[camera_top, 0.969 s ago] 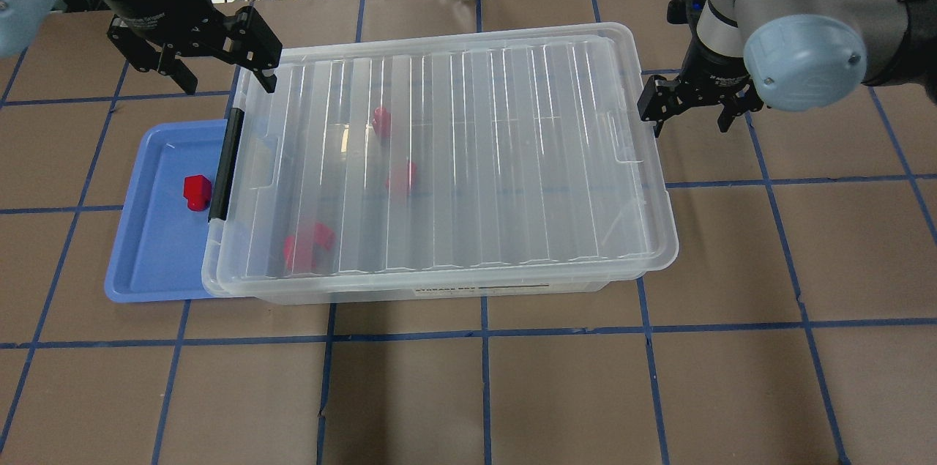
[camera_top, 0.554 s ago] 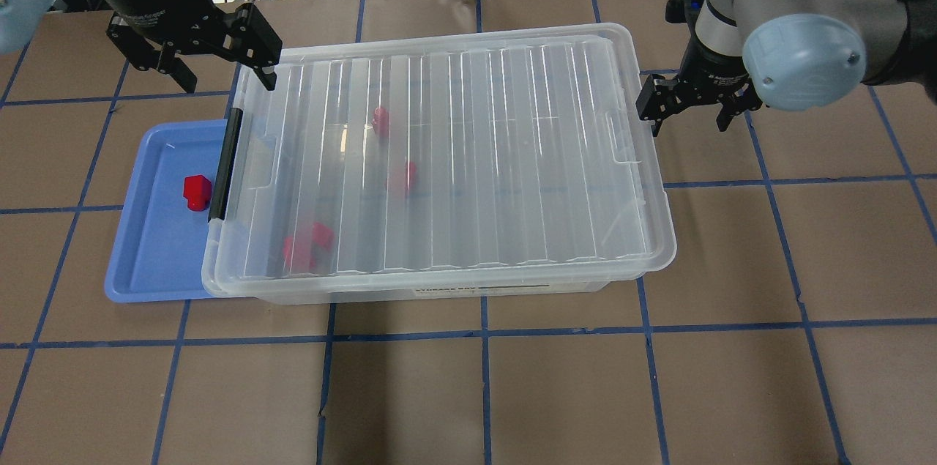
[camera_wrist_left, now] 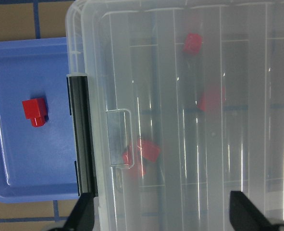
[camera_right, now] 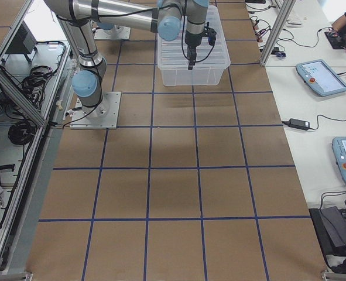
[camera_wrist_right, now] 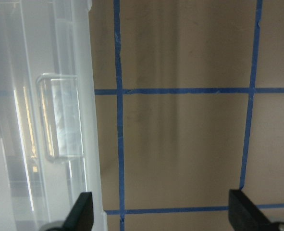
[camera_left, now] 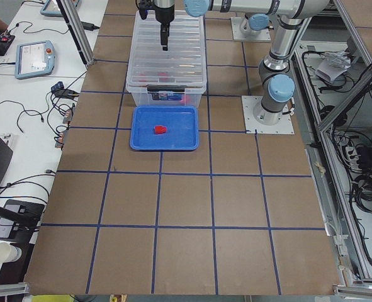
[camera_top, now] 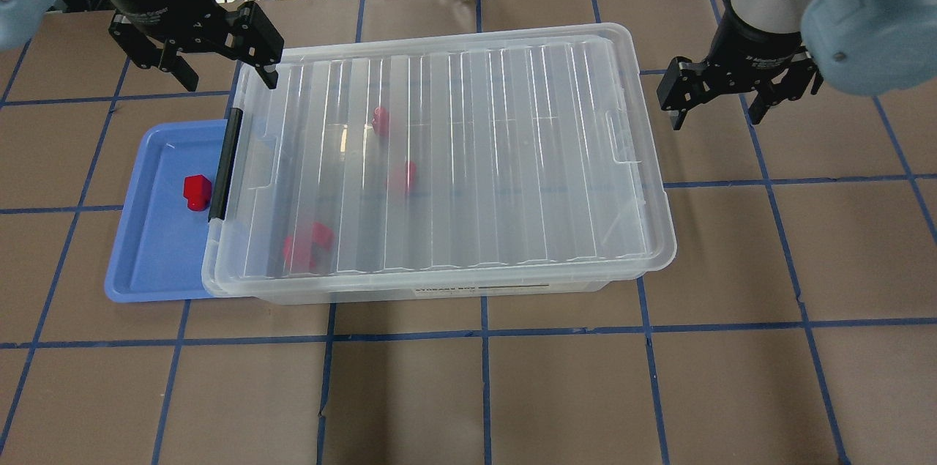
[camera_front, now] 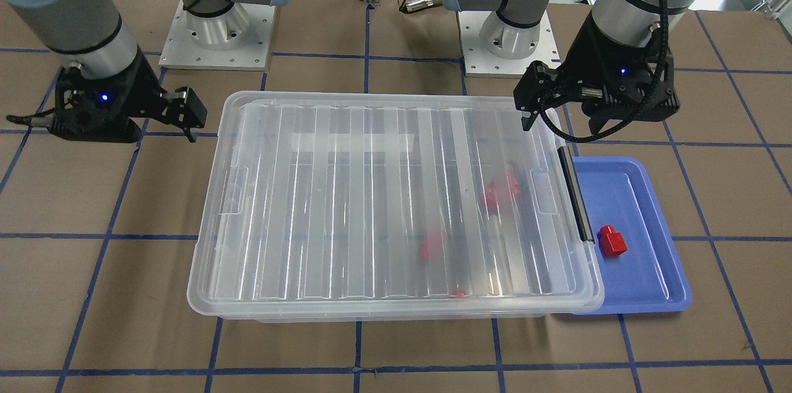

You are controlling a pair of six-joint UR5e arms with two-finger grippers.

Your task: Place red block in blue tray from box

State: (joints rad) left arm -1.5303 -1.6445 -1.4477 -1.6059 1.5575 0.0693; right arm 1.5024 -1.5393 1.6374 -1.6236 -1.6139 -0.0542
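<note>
The red block (camera_top: 196, 192) lies in the blue tray (camera_top: 154, 253), also in the front view (camera_front: 612, 240) and left wrist view (camera_wrist_left: 34, 111). The clear box (camera_top: 468, 157) has its lid on, and its left end overlaps the tray. My left gripper (camera_top: 225, 77) is open and empty, above the box's far left corner near the black latch bar (camera_top: 225, 165). My right gripper (camera_top: 717, 119) is open and empty, over bare table just beyond the box's right end (camera_wrist_right: 36, 96).
Under the lid, four more red pieces show: a single one (camera_top: 380, 119), another (camera_top: 402, 176), and a clustered pair (camera_top: 307, 245). Brown table with a blue tape grid lies all around. Cables lie beyond the far edge.
My right gripper has moved right, away from the box's right end. My left gripper has barely shifted. The block, tray and box have not moved.
</note>
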